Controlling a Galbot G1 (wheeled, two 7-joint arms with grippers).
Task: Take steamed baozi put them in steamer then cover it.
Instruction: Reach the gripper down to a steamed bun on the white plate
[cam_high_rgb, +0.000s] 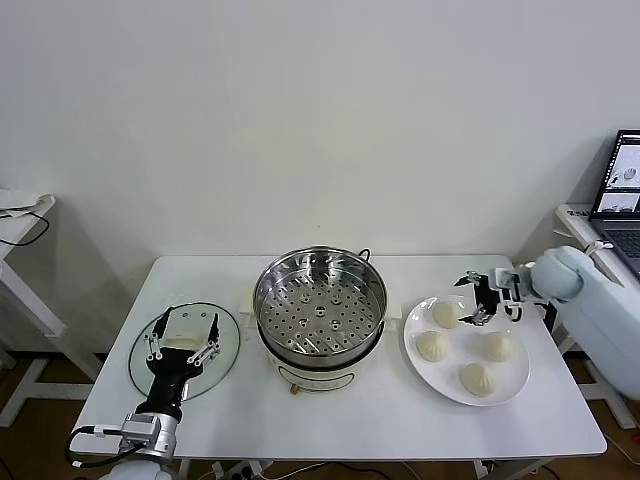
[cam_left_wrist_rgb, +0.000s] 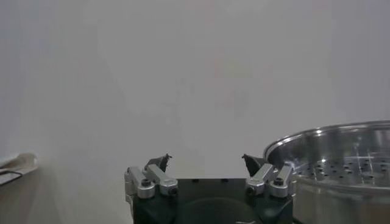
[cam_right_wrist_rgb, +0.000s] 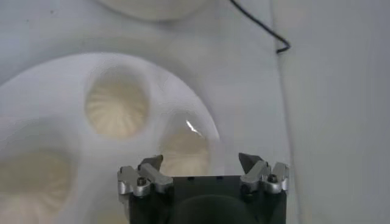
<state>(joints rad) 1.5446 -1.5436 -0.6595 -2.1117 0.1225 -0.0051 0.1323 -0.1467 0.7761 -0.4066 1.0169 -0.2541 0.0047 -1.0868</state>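
The right gripper (cam_high_rgb: 478, 297) is held open and empty just above the far edge of the white plate (cam_high_rgb: 438, 371), where four steamed baozi (cam_high_rgb: 431, 346) are lying. The steamer (cam_high_rgb: 320, 300) is standing empty in the middle of the table. If the jaws are closed too firmly, a soft bun could be squashed or torn. The left gripper (cam_high_rgb: 183, 337), also open, is waiting over the cover (cam_high_rgb: 228, 350), which could be knocked aside by a careless descent
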